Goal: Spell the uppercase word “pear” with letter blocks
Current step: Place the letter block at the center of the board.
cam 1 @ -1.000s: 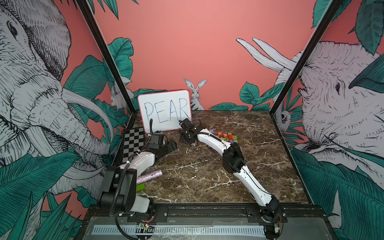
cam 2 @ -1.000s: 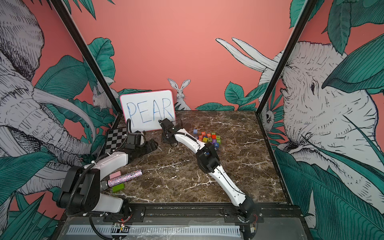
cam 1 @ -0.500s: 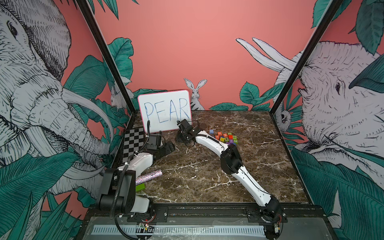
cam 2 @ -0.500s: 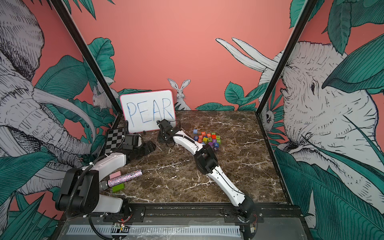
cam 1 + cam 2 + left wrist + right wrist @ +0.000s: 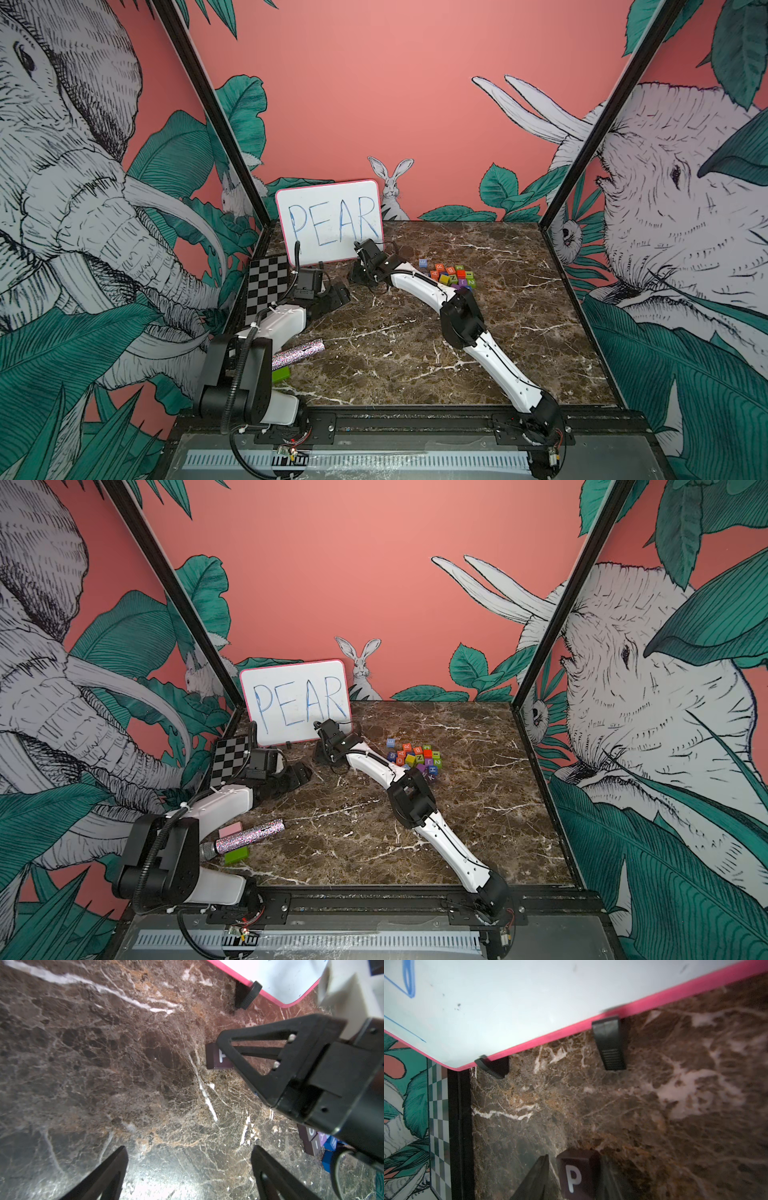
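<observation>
Between right tool (image 5: 575,1157) jaws: dk-brown P block (image 5: 578,1174), white ltr up.

1. P block (image 5: 578,1174): dark brown with a white letter.
2. Table (image 5: 395,353): brown marble with white veins.
3. Whiteboard (image 5: 330,195): white, pink rim, blue handwriting.
4. Checkerboard (image 5: 268,286): black-and-white squares.
5. Heaped letter blocks (image 5: 415,756): blue, orange, red, green and purple, with white characters.
6. Tube (image 5: 249,837): glittery, seemingly pink-silver.
7. Green block (image 5: 237,855) and pink block (image 5: 230,829): both plain.

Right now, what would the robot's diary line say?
right fingers: slightly apart around P block, on table near whiteboard | left fingers: wide open, empty | other letter blocks: in pile
</observation>
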`<state>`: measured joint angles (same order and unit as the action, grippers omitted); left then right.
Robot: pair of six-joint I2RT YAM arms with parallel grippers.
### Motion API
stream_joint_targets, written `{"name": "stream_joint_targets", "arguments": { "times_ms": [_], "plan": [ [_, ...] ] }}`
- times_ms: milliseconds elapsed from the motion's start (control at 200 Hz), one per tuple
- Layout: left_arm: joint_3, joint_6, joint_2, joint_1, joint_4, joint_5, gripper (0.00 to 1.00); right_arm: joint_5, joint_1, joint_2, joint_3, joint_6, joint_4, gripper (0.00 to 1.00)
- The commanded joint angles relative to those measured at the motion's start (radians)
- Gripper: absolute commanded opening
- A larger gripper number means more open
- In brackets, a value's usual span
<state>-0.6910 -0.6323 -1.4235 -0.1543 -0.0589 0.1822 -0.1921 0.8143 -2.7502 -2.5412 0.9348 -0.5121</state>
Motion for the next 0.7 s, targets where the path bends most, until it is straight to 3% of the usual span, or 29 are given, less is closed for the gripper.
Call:
{"name": "stream_joint_targets", "arguments": {
  "times_ms": [0,425,695],
  "plan": [
    [0.001,-0.009,0.000,0.006,0.003,0.004,0.94,-0.010,0.001,0.004,0.026,0.036,-0.023,0.43],
    [0.002,-0.021,-0.014,0.006,0.021,0.019,0.94,-0.029,0.001,0.084,0.154,0.044,0.024,0.48],
    [0.007,-0.021,-0.007,0.006,0.020,0.019,0.94,-0.043,0.009,0.064,0.123,0.051,0.031,0.41]
  ]
}}
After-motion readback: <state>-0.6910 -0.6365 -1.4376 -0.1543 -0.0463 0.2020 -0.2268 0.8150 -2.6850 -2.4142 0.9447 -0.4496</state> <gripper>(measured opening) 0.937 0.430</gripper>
